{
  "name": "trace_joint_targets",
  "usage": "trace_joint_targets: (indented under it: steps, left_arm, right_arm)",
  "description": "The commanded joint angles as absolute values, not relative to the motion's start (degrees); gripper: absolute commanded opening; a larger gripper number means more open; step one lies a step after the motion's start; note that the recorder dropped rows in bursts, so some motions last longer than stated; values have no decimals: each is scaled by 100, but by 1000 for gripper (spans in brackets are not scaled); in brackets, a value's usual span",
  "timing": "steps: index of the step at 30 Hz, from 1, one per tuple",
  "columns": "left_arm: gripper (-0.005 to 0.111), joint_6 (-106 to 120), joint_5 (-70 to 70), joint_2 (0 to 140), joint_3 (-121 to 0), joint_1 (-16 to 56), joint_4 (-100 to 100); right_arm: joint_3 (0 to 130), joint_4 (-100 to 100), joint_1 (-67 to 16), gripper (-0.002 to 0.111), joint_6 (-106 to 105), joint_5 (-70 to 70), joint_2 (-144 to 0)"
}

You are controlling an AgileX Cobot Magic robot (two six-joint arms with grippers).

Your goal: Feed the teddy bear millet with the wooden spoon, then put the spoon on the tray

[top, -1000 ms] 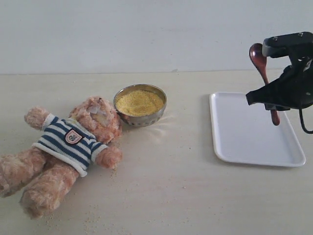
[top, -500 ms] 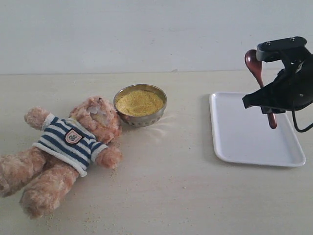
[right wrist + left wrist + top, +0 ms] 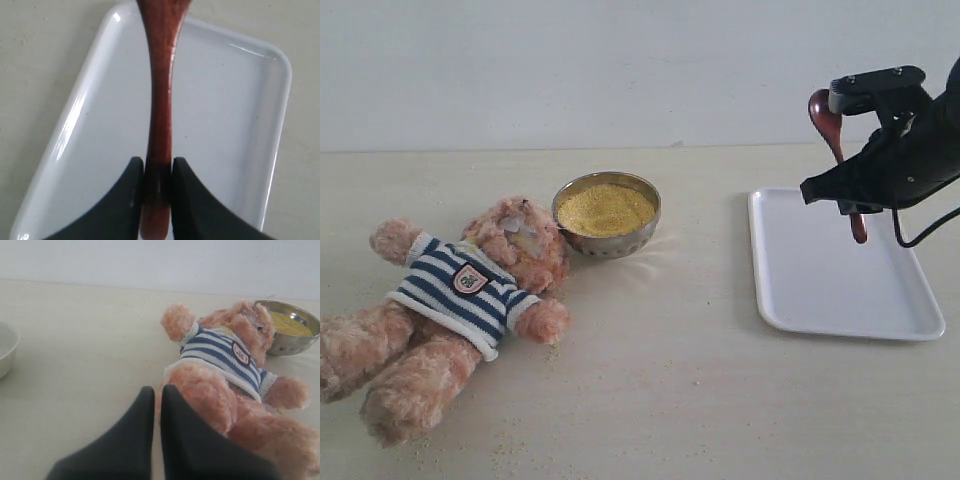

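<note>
Steel bowl (image 3: 612, 242) holds a level heap of yellow millet (image 3: 606, 208). It sits on the bench (image 3: 670, 400) just beside the head of the teddy bear (image 3: 460, 290), which lies on its back. White tray (image 3: 820, 295) is well apart to the right, with the wooden spoon (image 3: 161, 75) held near-upright over it, oval end up. Right pincer (image 3: 157, 165) is clamped on the lower handle. Left pincer (image 3: 157, 395) is pressed together on nothing, near the bear's leg. Spoon's oval end is cut off in the right wrist view (contents unreadable from outside too). White bowl rim (image 3: 6, 352) is half out of the left wrist view. Loose grains (image 3: 510, 450) dot the bench by the bear's legs.
</note>
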State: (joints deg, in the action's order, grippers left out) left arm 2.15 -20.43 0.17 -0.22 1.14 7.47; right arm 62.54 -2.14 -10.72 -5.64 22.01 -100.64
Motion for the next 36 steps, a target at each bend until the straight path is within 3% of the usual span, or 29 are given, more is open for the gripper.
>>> trace_joint_targets:
  steps: [1, 25, 36]
  left_arm:
    - [5, 235, -2056, 0, 0, 116, 748]
    - [5, 247, -2056, 0, 0, 116, 748]
    - [5, 247, -2044, 0, 0, 116, 748]
  right_arm:
    - [6325, -247, -1028, 0, -601, 2233, -10368]
    - [6340, -247, -1028, 0, -715, 2764, -10864]
    - [8260, -393, -1028, 0, -1106, 5759, -11501]
